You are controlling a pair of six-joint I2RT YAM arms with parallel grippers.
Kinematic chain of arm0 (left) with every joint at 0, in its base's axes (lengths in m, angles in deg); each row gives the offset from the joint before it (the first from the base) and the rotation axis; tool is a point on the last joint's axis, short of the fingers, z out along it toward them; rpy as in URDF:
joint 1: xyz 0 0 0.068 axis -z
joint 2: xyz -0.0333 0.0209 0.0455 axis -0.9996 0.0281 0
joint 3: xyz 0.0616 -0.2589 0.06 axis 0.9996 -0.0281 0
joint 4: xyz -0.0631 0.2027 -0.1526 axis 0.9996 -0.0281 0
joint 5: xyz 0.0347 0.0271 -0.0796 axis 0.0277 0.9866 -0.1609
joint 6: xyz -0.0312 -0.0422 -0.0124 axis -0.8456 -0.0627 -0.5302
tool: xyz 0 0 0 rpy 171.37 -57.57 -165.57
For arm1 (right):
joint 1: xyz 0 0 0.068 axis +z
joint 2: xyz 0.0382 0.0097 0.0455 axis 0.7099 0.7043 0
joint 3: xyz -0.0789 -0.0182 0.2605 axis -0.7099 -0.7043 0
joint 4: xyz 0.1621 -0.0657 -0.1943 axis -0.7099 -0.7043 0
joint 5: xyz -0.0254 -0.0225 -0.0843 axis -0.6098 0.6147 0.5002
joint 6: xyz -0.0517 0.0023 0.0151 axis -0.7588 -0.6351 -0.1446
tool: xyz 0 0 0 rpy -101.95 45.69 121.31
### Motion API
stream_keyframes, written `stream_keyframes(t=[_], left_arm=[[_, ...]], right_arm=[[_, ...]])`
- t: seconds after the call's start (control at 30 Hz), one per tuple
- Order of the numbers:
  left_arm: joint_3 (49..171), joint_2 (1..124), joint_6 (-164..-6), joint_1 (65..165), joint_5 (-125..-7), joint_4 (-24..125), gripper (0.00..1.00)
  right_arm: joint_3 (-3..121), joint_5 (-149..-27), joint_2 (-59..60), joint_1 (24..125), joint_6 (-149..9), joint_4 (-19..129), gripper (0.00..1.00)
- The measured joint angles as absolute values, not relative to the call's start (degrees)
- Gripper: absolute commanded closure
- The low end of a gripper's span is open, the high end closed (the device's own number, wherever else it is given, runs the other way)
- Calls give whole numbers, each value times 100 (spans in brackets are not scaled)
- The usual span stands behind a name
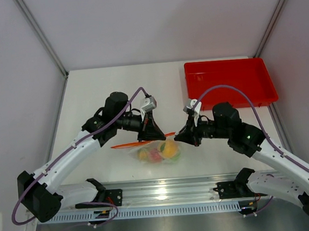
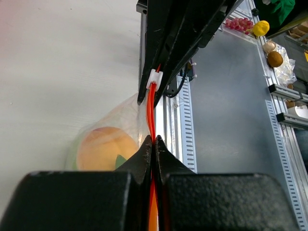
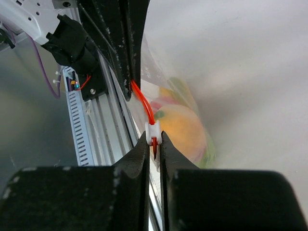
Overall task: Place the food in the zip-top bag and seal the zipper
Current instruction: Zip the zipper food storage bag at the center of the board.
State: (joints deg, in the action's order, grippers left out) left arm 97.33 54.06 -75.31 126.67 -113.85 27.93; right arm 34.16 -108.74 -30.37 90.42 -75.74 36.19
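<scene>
Left wrist view: your left tool [image 2: 153,143] is clamped flat on the zipper [image 2: 152,110], likely anchoring it taut. Your right tool [image 3: 154,144] pinches the white slider [image 3: 153,129] opposite, presumably to run it along. The zip-top bag [image 1: 146,148], with the food [image 1: 169,149] inside, hangs between both arms.

White table [image 1: 88,99] here, a matte top running from the aluminium rail [image 1: 166,187] at the near edge back to the walls. In the far right corner a red tray [image 1: 232,102] sits flat, long side across. Near the rail, about centre, the zip-top bag [image 1: 157,152] hangs from the grippers, the food [image 1: 170,149] bunched inside, its zipper [image 1: 125,145] raised off the tabletop. Bag and tray are well apart.
</scene>
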Motion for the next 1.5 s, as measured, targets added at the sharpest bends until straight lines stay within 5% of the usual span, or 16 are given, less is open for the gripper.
stream_keyframes(t=[0.17,0.23,0.27,0.3,0.37,0.4,0.83,1.23,1.5], left_arm=[[9676,5367,-7529,12667,-11411,2785,95],[9670,5342,-7555,12667,-11402,2793,70],[9670,5332,-7540,12667,-11396,2806,70],[9665,5303,-7594,12670,-11350,2813,55],[9665,5227,-7647,12670,-11256,2850,44],[9663,5159,-7671,12670,-11181,2883,30],[9648,4855,-7337,13564,-9745,3088,5],[9556,5141,-6860,13948,-8705,3108,12],[9558,5297,-6777,13948,-8615,2940,67]], right_arm=[[3293,-10942,-3042,9005,-7471,3779,100],[3293,-10966,-3039,8998,-7451,3803,100],[3293,-10977,-3039,8998,-7440,3816,100],[3293,-10979,-3037,8994,-7419,3825,100],[3291,-10984,-3031,8983,-7379,3840,100],[3291,-10992,-3022,8976,-7368,3853,100],[3293,-11237,-2786,8917,-7274,3910,100],[3291,-11401,-2777,8799,-7266,3899,100],[3293,-11429,-2790,8742,-7279,3831,100]])
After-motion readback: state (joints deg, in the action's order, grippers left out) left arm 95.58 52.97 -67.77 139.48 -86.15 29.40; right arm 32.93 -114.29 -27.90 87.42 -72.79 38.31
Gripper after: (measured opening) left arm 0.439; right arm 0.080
